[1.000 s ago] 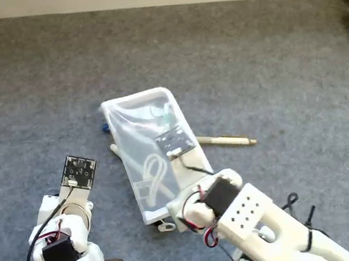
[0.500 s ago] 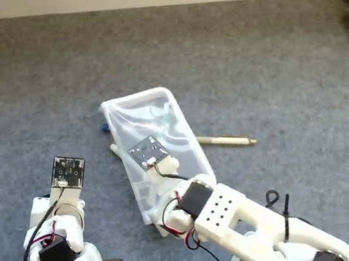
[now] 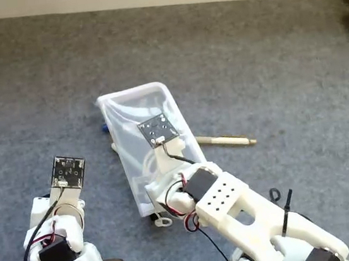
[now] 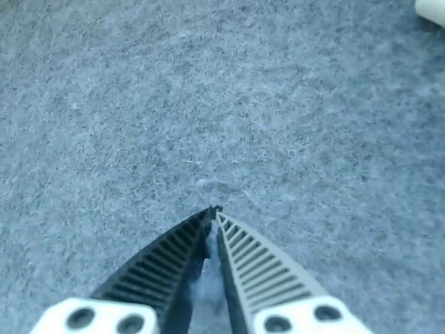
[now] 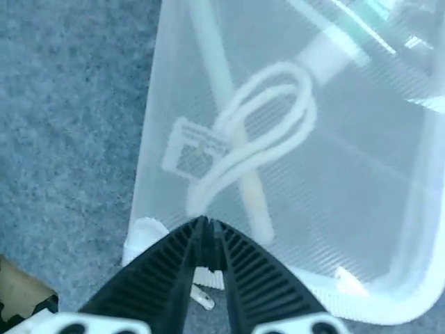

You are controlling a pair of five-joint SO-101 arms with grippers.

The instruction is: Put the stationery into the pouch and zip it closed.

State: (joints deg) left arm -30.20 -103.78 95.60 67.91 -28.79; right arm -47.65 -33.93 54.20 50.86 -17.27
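Centrally, a translucent white mesh pouch lies flat on grey carpet, its long axis running from the far side of the table towards the right arm. Through the mesh the right wrist view shows a looped white cord, a small tag and a pale stick. A zip pull projects from the pouch's near end. The right gripper hangs over that near end, jaws pressed together, tips just inside the pouch's edge and above the pull; whether they pinch the mesh cannot be told. A cream pen lies on the carpet just beside the pouch's long side, outside it. The left gripper hovers over bare carpet, well apart from the pouch, jaws meeting at the tips with nothing between them.
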